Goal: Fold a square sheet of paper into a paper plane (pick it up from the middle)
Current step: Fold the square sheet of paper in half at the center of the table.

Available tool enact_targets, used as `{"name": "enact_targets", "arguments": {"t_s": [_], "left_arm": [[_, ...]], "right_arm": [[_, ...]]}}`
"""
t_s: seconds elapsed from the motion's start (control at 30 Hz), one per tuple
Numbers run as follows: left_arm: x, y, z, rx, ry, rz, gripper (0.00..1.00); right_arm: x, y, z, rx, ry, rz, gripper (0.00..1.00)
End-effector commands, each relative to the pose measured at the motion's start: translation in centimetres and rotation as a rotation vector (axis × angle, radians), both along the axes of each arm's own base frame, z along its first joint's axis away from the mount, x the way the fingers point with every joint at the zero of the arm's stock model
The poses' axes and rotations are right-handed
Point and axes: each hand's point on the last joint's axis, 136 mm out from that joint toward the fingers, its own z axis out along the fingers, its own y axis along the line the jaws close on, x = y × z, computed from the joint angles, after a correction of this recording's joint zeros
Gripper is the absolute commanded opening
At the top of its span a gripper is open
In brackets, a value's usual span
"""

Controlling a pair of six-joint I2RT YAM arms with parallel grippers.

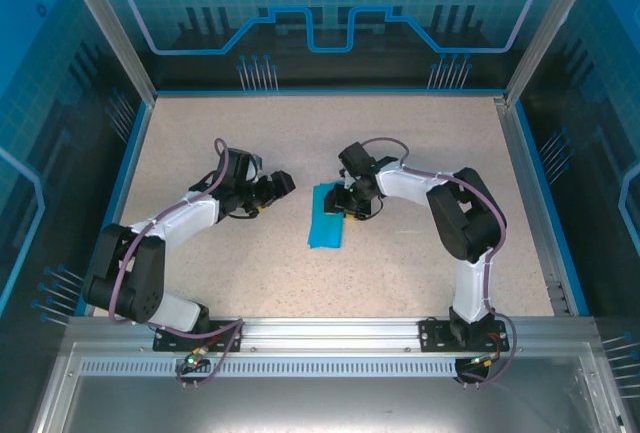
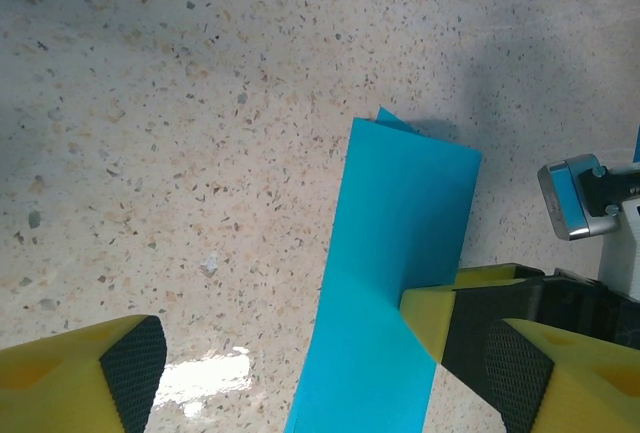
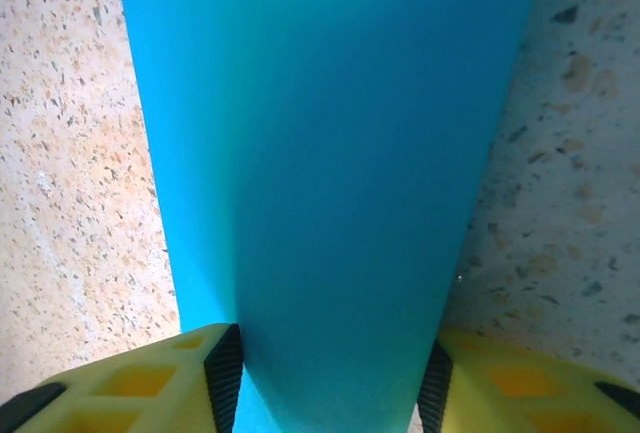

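The square sheet of paper [image 1: 327, 221], cyan-blue, lies mid-table folded into a long narrow strip. My right gripper [image 1: 347, 203] is over its far end. In the right wrist view the paper [image 3: 330, 153] bows up between the black pads [image 3: 224, 373] and touches both, with the right gripper [image 3: 328, 385] now opening. My left gripper [image 1: 283, 185] hovers just left of the strip, open and holding nothing. In the left wrist view the paper [image 2: 400, 233] runs under the gap of the left gripper [image 2: 320, 368], and one yellow right-arm finger [image 2: 430, 315] sits at its right edge.
Speckled beige tabletop [image 1: 420, 133] surrounds the paper on all sides. A blue rim and metal posts [image 1: 530, 183] fence the table. Both arms reach in from the near rail [image 1: 330, 331]; their wrists stand close together over the middle.
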Motion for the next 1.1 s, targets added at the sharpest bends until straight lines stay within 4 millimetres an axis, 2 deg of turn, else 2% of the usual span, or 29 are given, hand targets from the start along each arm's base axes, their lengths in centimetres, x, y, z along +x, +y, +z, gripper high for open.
{"name": "enact_targets", "arguments": {"t_s": [0.0, 0.17, 0.43, 0.63, 0.9, 1.07], "left_arm": [[0.3, 0.0, 0.8, 0.014, -0.056, -0.012, 0.87], [0.3, 0.1, 0.7, 0.02, -0.057, -0.016, 0.87], [0.2, 0.0, 0.2, 0.016, -0.04, -0.011, 0.88], [0.5, -0.7, 0.2, -0.025, -0.023, -0.009, 0.88], [0.3, -2.4, 0.0, -0.064, 0.001, -0.067, 0.87], [0.4, -3.4, -0.3, -0.078, 0.014, -0.095, 0.83]], "right_arm": [[0.0, -1.3, 0.5, -0.113, -0.018, -0.02, 0.55], [0.1, -1.7, 1.2, -0.189, -0.054, -0.022, 0.55], [-0.5, -1.7, -0.8, -0.187, 0.024, -0.09, 0.47], [-0.4, -1.0, -1.2, -0.17, 0.034, -0.057, 0.48], [-0.8, -1.3, -2.6, -0.183, 0.06, -0.051, 0.53], [-1.0, -1.5, -3.3, -0.205, 0.074, -0.05, 0.55]]}}
